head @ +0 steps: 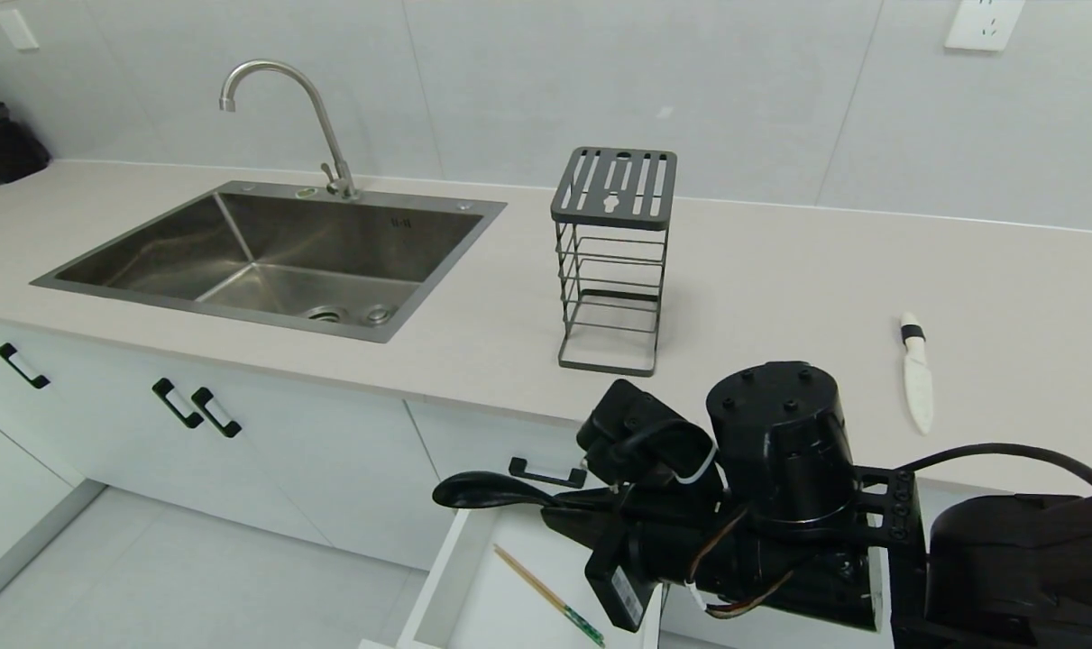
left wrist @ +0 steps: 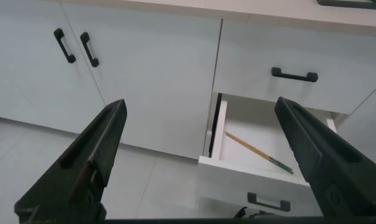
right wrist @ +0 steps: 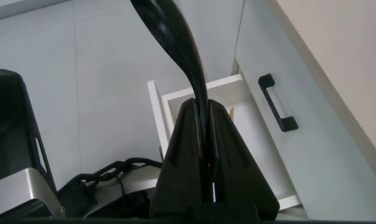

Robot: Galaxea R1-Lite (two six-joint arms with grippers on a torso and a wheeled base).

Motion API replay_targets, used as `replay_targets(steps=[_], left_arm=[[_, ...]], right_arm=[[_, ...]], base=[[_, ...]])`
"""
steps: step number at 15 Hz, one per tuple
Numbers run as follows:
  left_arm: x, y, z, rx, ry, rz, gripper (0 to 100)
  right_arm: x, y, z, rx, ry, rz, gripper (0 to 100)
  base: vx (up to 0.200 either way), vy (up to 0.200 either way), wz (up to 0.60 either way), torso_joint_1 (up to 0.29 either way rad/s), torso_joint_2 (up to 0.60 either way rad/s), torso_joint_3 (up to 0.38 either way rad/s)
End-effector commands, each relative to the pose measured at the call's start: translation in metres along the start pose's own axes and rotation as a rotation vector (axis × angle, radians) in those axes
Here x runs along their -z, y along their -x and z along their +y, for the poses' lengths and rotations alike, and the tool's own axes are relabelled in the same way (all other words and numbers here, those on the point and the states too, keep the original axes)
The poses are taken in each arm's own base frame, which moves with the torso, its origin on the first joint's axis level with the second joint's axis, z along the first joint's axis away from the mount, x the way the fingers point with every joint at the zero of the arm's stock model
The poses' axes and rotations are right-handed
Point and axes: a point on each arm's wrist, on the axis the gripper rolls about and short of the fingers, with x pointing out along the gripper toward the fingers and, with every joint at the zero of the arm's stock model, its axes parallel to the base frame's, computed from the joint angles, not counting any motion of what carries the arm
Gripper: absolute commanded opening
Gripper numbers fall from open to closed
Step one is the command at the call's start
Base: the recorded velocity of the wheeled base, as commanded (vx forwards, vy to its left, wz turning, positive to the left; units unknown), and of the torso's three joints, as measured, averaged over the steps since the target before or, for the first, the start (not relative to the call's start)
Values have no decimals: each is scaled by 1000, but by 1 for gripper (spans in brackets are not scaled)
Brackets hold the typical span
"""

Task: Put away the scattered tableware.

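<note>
Black spoon (head: 491, 491), glossy, long curved handle pinched in right claw (right wrist: 204, 118); left claw (left wrist: 200, 111) wide.

Open drawer (head: 484, 620), 2 chopsticks (head: 549, 596) inside

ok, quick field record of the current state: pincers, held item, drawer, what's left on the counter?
right pincer: shut on black spoon, over the open drawer
left pincer: open, holding nothing
drawer: open, chopsticks inside
counter: white knife lying flat, to the right of wire rack, apart from it
</note>
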Motion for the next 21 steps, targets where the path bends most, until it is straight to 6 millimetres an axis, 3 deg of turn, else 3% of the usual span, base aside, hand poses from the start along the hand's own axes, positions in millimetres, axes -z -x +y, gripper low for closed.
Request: replay_targets(steps=[1,21], left_arm=[[0,0,0,0,0,1,100],[0,0,0,0,0,-1,100]], right_arm=[[2,-1,0,0,0,5,0],[-2,0,0,8,-1,-14,0]], base=[[0,0,0,-27,51,27],[0,0,0,-242,440,206]])
